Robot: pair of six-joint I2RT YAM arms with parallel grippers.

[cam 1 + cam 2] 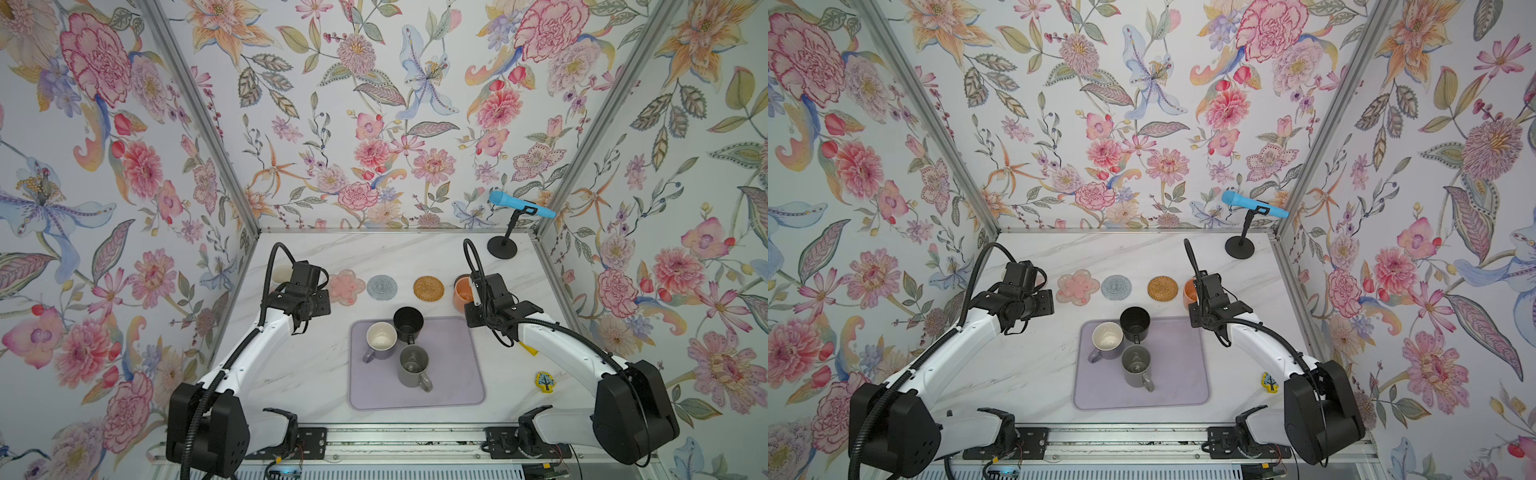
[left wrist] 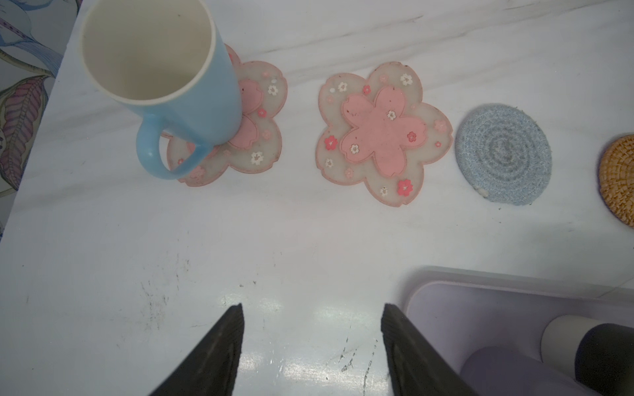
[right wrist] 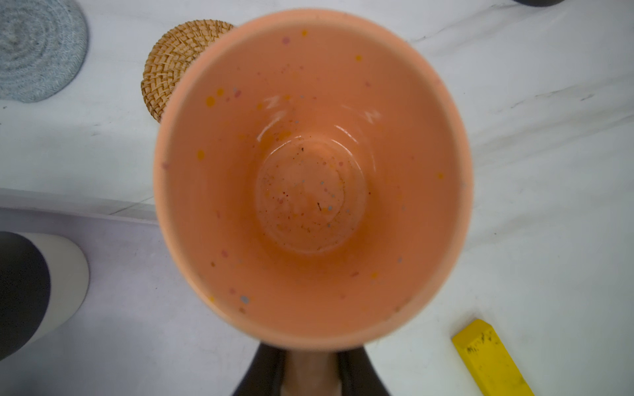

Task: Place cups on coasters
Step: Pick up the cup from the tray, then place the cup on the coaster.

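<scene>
Currently the left gripper (image 2: 312, 308) is hanging over bare desk (image 1: 299, 365) near the left edge, jaws standing well apart and holding nothing. The light blue mug (image 2: 219, 109) is standing upright on a pink flower coaster (image 2: 264, 151) just beyond it, the coaster nearest the left edge, with the handle turned toward the gripper.

The coaster row is running across the desk parallel to the back edge. Next along are lying the second pink flower coaster (image 2: 377, 133), the grey ringed coaster (image 1: 382, 286) and the woven tan coaster (image 1: 428, 287), all three uncovered.

The right gripper (image 3: 310, 349) is clamping the handle of the peach mug (image 3: 308, 171), jaws narrow around it. The mug is upright at the right-edge end of the row, just beside the woven tan coaster. A sliver of the dark brown coaster (image 1: 459, 277) is showing behind the mug in a top view; cannot tell whether the mug is touching it or hanging above it.

The lilac mat (image 1: 453, 374) is lying mid-desk toward the front edge, carrying three mugs. The purple-grey mug (image 1: 380, 338) and the black mug (image 1: 408, 322) are standing close together. The grey mug (image 1: 413, 365) is sitting just in front of them, handle toward the front edge.

A yellow block (image 3: 490, 360) is lying on the desk beside the right arm. A blue microphone (image 1: 521, 205) is sitting on a black stand (image 1: 502, 249) in the back right corner.
</scene>
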